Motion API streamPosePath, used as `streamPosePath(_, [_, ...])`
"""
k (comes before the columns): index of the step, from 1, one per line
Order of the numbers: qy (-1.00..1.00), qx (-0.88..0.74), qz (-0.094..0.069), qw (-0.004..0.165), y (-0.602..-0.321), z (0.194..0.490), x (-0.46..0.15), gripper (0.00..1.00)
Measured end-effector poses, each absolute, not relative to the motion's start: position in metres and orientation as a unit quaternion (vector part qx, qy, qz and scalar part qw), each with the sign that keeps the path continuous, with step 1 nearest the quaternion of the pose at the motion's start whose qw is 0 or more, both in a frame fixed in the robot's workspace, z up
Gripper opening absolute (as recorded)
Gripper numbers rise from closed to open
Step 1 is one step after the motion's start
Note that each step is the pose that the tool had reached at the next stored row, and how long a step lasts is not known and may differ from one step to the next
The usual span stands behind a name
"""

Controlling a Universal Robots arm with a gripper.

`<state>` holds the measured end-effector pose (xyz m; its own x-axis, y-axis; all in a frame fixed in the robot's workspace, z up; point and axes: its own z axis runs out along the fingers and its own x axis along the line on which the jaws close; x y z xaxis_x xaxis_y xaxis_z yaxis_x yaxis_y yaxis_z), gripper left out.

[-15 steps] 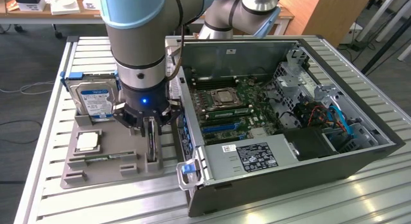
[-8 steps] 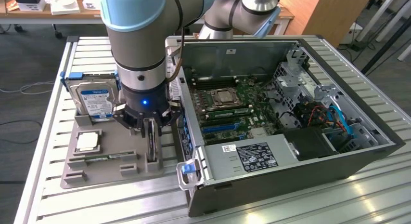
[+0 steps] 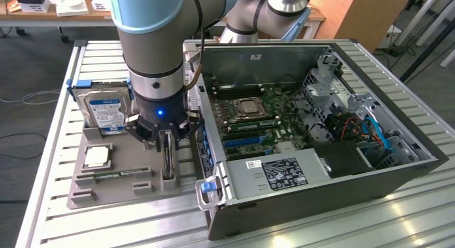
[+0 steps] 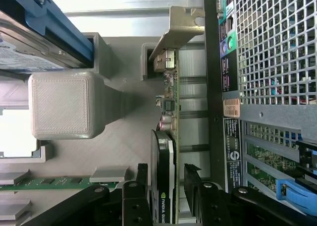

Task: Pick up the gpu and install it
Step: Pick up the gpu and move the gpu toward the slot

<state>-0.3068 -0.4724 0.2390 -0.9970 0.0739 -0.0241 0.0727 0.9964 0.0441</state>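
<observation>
Readable lettering: a single brand mark on the gpu (image 4: 162, 181).
In the wrist view, "NVIDIA" followed by the cut-off letters "QUAD" is printed in white on the dark edge of the gpu. A blue-and-white label is carried by the hard drive (image 3: 105, 110) at the exterior view's left. A black-and-white label (image 3: 284, 173) is fixed on the silver power supply (image 3: 238, 185) at the near side of the computer case (image 3: 320, 216). Stickers (image 4: 232, 151) are seen on the case's back panel. None of this small print can be made out.
</observation>
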Motion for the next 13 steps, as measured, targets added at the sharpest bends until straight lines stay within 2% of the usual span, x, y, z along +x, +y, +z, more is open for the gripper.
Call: streamPosePath(13, [0.999,0.037,0.022,0.013,-0.4724,0.2380,-0.3067,0.43])
